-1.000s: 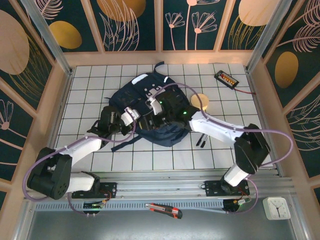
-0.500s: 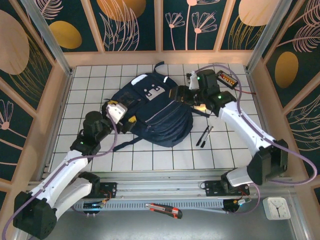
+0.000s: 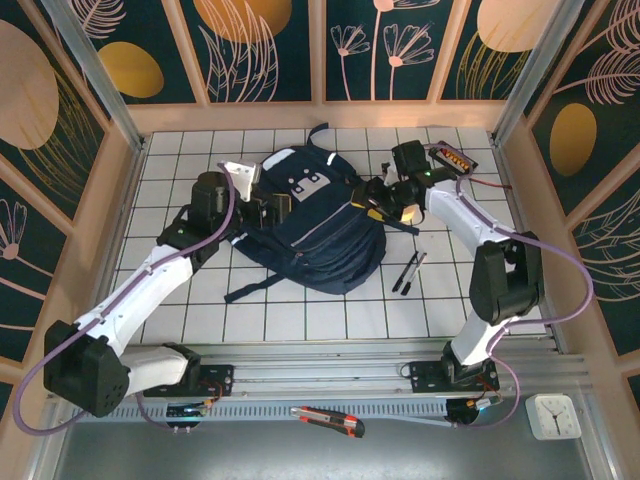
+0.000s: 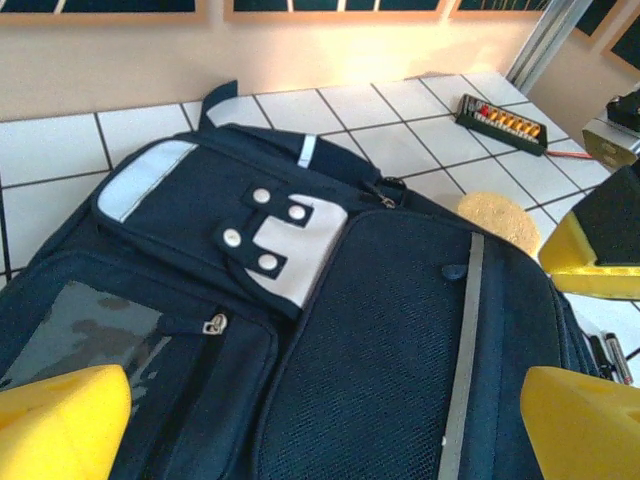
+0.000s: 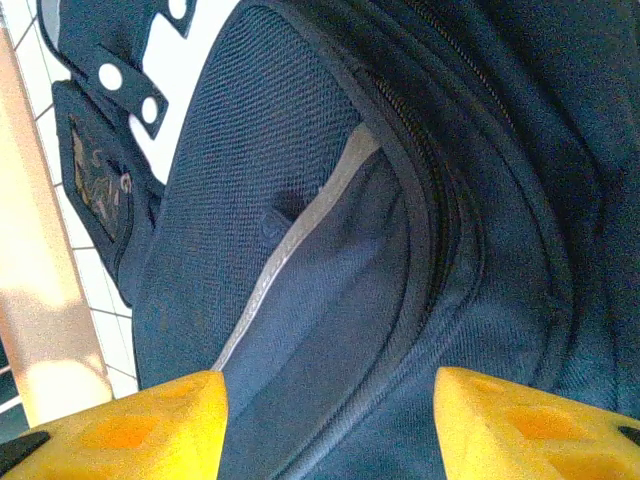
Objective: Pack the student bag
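A: Near edge first?
B: Box cutter (image 3: 328,421) on the metal ledge in front of the bases; small white clock (image 3: 553,415) at the near right corner; two dark pens (image 3: 408,272) on the tiles, just right of the bag's near end.
A: Bag position?
B: student bag (image 3: 310,235) flat on the tiled table (image 3: 330,320), roughly mid-table, front face up, top handle toward the far wall; black strap (image 3: 250,290) trailing off near-left.
A: Left side?
B: left gripper (image 3: 272,210) at the bag's left flank, well above the fabric; yellow fingers (image 4: 60,425) spread wide, released, nothing between them.
A: Right?
B: right gripper (image 3: 374,203) at the bag's right edge, pointed across the mesh front panel; fingers (image 5: 130,425) apart, nothing pinched; contact with the fabric not clear.
A: Further back?
B: Round tan pad (image 4: 498,218) just beside the bag's right side, partly under the right arm; black board with orange buttons (image 3: 452,157) near the far right corner, red lead running off to the right.
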`<state>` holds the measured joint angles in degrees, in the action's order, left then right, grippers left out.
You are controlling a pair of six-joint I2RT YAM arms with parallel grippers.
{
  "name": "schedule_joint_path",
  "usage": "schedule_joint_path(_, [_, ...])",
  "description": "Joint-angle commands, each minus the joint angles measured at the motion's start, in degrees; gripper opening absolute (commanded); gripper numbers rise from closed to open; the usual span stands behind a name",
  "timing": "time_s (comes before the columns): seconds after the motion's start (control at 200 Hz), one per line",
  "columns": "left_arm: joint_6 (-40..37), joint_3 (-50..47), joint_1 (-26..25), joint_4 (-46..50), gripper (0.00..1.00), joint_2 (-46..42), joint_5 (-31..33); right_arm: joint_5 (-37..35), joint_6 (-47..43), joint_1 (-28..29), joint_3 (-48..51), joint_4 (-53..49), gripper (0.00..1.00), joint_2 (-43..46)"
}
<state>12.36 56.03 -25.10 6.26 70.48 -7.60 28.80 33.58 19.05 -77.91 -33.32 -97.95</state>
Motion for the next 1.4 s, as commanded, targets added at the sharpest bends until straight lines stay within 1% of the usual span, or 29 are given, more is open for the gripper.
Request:
schedule_joint_path(0.0, [0.8, 4.4, -0.5, 4.1, 0.99, 2.0, 0.6, 1.3, 0.5, -0.6, -3.3, -1.1, 0.57, -2.4])
schedule_joint_path(0.23, [-2.3, 5.7, -1.9, 5.0, 0.99, 3.8, 1.1, 2.3, 1.2, -0.7, -6.3, -0.2, 0.57, -6.3])
schedule_joint_path(0.465, [-5.4, 7.4, -2.4, 5.8, 0.99, 6.4, 0.4, 6.3, 7.1, -0.3, -6.3, 7.4, 0.57, -6.0])
schedule_joint_path(0.54, [-7.3, 8.1, -3.1, 6.2, 0.98, 7.6, 0.4, 7.4, 9.6, -0.2, -6.0, 10.0, 0.55, -5.3])
schedule_joint_path(0.621, [-9.3, 8.8, -4.0, 6.3, 0.98, 8.9, 0.3, 8.4, 12.0, 0.0, -5.7, 12.1, 0.49, -5.1])
schedule_joint_path(0.646, [-9.9, 9.2, -4.4, 6.4, 0.98, 9.4, 0.3, 8.8, 12.8, 0.1, -5.4, 12.8, 0.46, -5.1])
schedule_joint_path(0.766, [-12.2, 12.2, -6.2, 7.4, 0.98, 12.3, -0.2, 10.0, 15.8, 0.4, -4.7, 15.7, 0.11, -5.7])
schedule_joint_path(0.826, [-13.5, 13.7, -7.6, 7.7, 0.99, 13.7, -0.3, 10.6, 17.4, 0.7, -4.8, 17.4, 0.0, -6.0])
schedule_joint_path(0.916, [-14.5, 16.3, -9.5, 8.5, 0.98, 16.0, 0.4, 11.1, 19.4, 1.2, -6.1, 19.8, 0.0, -6.3])
schedule_joint_path(1.016, [-14.9, 18.7, -11.6, 10.0, 0.99, 18.7, 0.7, 11.1, 20.2, 2.0, -9.5, 19.5, 0.0, -7.7])
schedule_joint_path(1.211, [-13.9, 21.8, -14.9, 11.9, 0.98, 23.3, 5.7, 12.0, 22.9, 2.8, -12.3, 21.0, 0.0, -8.8])
schedule_joint_path(1.296, [-12.7, 23.3, -15.2, 13.5, 0.92, 25.8, 7.9, 11.8, 23.7, 3.0, -12.6, 21.6, 0.0, -8.6])
schedule_joint_path(1.396, [-10.9, 24.6, -15.2, 14.6, 0.75, 27.4, 12.1, 12.0, 23.8, 3.2, -13.2, 21.3, 0.0, -8.6])
